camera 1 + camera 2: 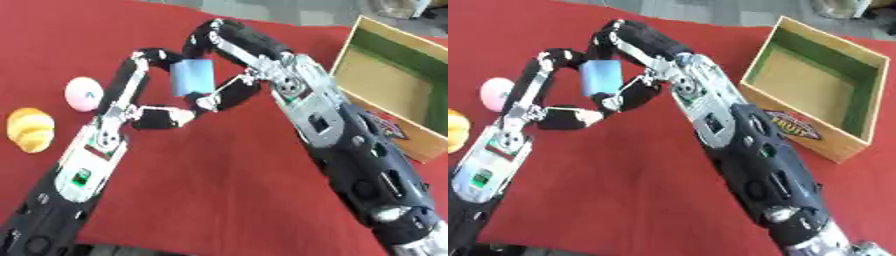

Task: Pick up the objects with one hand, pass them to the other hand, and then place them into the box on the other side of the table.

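A red-covered table (219, 200) is seen with a wooden fruit crate (815, 135) standing open and empty just beyond the outer side of the right hand (645, 65). At centre, a light blue block (192, 77) is held aloft between both hands: the right hand's fingers are curled over its top and near edge, while the left hand (144, 100) is open loosely around it from the other side, fingers (157, 54) near the upper corner and thumb below. The handover appears to be under way. For a clean pass, the receiving right hand's hold should be judged secure before the left is withdrawn, and the block kept level. Outside the left hand, a pink ball (84, 93) and a yellow croissant-shaped toy (31, 129) lie apart on the cloth, awaiting collection.
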Controlling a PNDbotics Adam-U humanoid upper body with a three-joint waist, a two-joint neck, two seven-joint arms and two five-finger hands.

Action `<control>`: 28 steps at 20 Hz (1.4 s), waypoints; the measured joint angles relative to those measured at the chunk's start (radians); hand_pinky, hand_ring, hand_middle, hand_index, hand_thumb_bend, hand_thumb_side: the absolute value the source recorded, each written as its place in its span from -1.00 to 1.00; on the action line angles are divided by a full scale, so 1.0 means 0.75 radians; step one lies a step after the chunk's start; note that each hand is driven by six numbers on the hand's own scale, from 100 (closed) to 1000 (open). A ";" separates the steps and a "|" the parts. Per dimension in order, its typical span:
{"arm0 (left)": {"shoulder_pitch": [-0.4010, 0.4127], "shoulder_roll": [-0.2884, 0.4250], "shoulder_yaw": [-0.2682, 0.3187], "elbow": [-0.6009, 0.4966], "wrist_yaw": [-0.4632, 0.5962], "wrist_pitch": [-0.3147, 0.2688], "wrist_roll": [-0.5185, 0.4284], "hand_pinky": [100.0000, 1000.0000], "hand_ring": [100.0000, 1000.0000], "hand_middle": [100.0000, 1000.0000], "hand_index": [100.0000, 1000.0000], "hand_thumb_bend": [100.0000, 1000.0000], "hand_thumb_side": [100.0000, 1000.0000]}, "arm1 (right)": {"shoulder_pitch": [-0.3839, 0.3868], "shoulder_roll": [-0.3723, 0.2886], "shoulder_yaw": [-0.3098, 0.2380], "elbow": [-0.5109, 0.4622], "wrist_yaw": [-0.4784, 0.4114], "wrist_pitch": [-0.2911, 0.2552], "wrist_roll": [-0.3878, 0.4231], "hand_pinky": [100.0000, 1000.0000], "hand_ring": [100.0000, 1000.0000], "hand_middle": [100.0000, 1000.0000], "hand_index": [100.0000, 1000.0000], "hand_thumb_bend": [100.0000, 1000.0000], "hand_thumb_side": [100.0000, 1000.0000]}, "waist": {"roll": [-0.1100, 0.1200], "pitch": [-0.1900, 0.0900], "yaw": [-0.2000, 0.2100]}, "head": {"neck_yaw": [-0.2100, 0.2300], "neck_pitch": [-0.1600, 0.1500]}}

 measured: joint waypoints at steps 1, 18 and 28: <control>0.000 0.000 0.000 -0.001 -0.011 0.000 0.000 0.63 0.05 0.29 0.64 0.55 -0.90 | 0.000 -0.002 -0.001 -0.001 0.000 -0.001 0.001 0.36 0.25 -0.40 0.00 -0.40 -1.00 | 0.000 0.000 -0.001 | 0.000 0.000; 0.033 0.001 0.018 0.001 -0.064 0.048 0.073 0.61 0.01 0.26 0.64 0.52 -0.80 | 0.019 -0.062 -0.032 -0.093 -0.068 0.042 0.019 0.36 0.27 -0.39 0.02 -0.43 -1.00 | 0.000 0.000 -0.015 | -0.008 0.000; 0.066 0.015 0.044 0.007 -0.052 0.062 0.108 0.60 0.00 0.25 0.60 0.48 -0.80 | 0.080 -0.203 -0.137 -0.263 -0.285 0.210 0.025 0.38 0.30 -0.38 0.06 -0.77 -1.00 | 0.000 0.000 -0.023 | -0.034 -0.002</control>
